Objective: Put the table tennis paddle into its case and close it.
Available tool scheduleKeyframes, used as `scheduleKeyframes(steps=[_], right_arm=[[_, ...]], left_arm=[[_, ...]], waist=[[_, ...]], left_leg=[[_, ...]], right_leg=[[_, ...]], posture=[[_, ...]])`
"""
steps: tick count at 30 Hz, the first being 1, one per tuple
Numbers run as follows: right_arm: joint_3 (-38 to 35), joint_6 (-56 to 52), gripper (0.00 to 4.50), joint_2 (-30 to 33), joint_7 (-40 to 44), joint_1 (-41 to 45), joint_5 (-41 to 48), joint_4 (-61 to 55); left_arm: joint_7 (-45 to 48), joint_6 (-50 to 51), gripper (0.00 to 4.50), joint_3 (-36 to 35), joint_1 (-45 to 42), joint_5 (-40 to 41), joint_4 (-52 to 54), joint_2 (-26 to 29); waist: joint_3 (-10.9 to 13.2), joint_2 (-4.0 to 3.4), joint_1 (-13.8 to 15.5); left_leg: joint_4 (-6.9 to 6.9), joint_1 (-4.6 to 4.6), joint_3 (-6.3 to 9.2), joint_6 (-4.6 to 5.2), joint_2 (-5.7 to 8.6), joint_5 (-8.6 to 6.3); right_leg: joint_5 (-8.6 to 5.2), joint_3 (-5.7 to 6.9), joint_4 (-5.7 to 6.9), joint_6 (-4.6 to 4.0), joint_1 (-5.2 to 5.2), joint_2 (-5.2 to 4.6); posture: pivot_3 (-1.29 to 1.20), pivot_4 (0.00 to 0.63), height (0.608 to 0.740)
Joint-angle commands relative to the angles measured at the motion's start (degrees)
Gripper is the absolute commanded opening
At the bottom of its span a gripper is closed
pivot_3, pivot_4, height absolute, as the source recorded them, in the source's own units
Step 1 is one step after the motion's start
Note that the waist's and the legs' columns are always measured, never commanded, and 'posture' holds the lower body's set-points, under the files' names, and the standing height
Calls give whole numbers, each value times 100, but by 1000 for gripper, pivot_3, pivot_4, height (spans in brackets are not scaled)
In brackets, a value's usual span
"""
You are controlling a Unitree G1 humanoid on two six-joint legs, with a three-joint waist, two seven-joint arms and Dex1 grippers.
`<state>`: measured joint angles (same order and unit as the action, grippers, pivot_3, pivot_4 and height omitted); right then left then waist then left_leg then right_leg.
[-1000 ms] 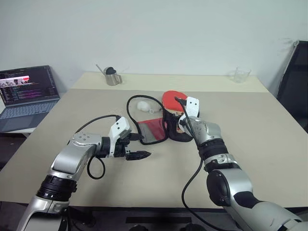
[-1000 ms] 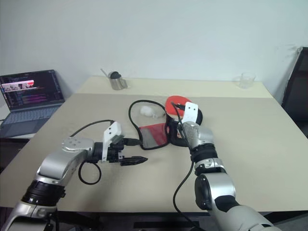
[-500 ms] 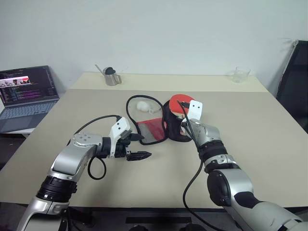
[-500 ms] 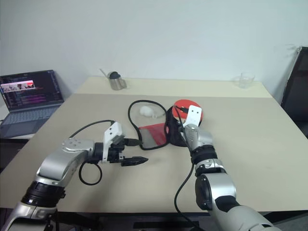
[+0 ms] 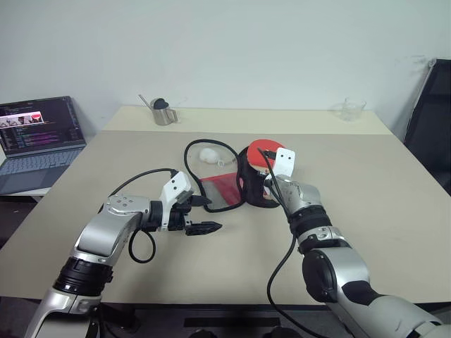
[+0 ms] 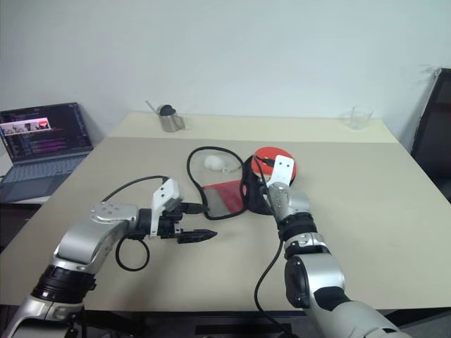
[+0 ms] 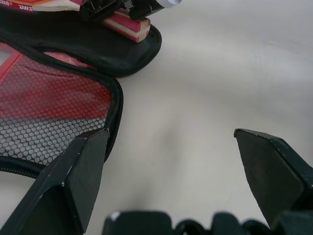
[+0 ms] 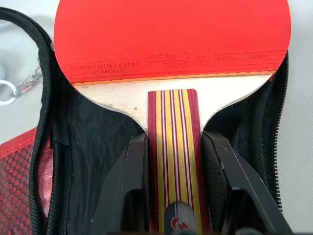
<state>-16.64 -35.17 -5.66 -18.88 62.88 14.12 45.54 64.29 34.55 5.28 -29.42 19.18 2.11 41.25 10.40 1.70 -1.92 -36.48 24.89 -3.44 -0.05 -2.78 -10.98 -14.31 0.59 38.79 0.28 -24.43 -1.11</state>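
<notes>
The right claw stayed clamped on the striped wooden handle of the hard, red-faced table tennis paddle, fingers pressing the handle from both sides. Compared with a second ago, the paddle head had tipped down and now lay flatter, ahead of this claw, over the open black half of the soft paddle-shaped zip case. Its round head still stuck out past the case's far rim, so insertion looked only partly done. The case's red mesh flap lay spread on the beige bench, just beside the left claw, which hovered unmoved with fingers wide apart, holding nothing. Closing the zip remained.
</notes>
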Motion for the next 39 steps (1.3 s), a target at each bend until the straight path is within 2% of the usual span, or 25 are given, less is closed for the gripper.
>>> scheduleKeyframes(steps=[1,13,25,35,39], right_arm=[[110,-78,1098,-86,50,-14,14,-334],[251,-472,1098,-195,24,-271,14,-855],[376,-364,1098,-167,261,-330,-56,-704],[376,-255,4478,-173,400,-331,-128,-651],[495,-381,4478,-168,723,-427,-80,-936]], left_arm=[[-34,-86,4500,-48,-30,38,108,-1],[-64,-89,4500,-14,-66,13,75,-34],[-103,-107,4500,89,-129,-20,56,-84],[-93,-127,4500,127,-181,-23,32,-116],[-189,-186,4500,90,-205,-79,-62,-126]], waist=[[0,0,0],[0,0,-3],[0,0,-9],[0,0,-7],[0,0,-8]], left_leg=[[0,0,0,0,0,0],[7,-1,0,0,-1,0],[10,-2,0,0,-1,0],[10,-3,0,0,0,0],[11,-3,1,0,-2,0]], right_leg=[[0,0,0,0,0,0],[-1,0,-4,-1,0,0],[-3,0,-7,1,0,0],[-4,0,-7,1,0,1],[-4,1,-7,1,0,1]], posture=[[0,150,740],[0,150,740],[0,150,740],[0,150,740],[0,150,740]])
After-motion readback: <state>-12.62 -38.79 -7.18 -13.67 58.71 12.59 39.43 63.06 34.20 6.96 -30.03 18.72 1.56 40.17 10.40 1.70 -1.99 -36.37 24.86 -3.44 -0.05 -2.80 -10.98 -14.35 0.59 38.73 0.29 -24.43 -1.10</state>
